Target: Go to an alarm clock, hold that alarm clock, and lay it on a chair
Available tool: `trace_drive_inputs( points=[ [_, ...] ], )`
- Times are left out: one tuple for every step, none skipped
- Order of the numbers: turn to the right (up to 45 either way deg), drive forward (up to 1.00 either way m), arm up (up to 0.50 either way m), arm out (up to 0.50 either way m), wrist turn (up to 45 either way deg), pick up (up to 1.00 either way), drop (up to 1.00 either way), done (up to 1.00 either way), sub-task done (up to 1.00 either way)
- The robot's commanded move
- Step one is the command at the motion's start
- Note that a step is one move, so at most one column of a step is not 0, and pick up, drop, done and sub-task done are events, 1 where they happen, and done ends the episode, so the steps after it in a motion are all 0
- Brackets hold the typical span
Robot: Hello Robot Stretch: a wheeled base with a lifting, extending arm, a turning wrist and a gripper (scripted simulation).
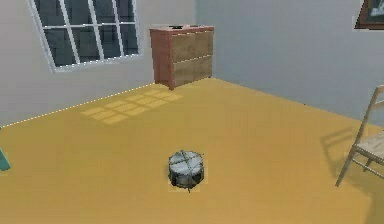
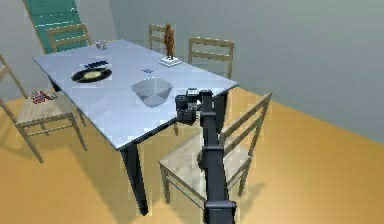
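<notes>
Gripper (image 2: 181, 103) hangs by the table's (image 2: 105, 105) edge, near a chair (image 2: 186, 162) — whether it carries the alarm clock, or how its fingers stand, I cannot tell. Probably the laying step; next, lower onto the seat.

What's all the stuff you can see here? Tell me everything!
Window: one, white frame, forward view's upper left.
Picture: one, dark-framed, forward view's top right.
Dresser: one, brown, by the far wall.
Round thing: one, grey, on the floor.
Table: one, pale blue, arm side view's middle.
Chairs: five, light wood, around the table.
Bowl: one, whitish, on the table.
Record: one, dark, on the table.
Statue: one, brown, table's far end.
Arm: one, dark, beside the table.
Gripper: one, dark, near the bowl.
</notes>
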Motion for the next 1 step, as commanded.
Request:
trace_drive_inputs(
  points=[
    [0.0, 0.0, 0.0, -0.08, 0.0, 0.0, 0.0, 0.0, 0.0]
  ],
)
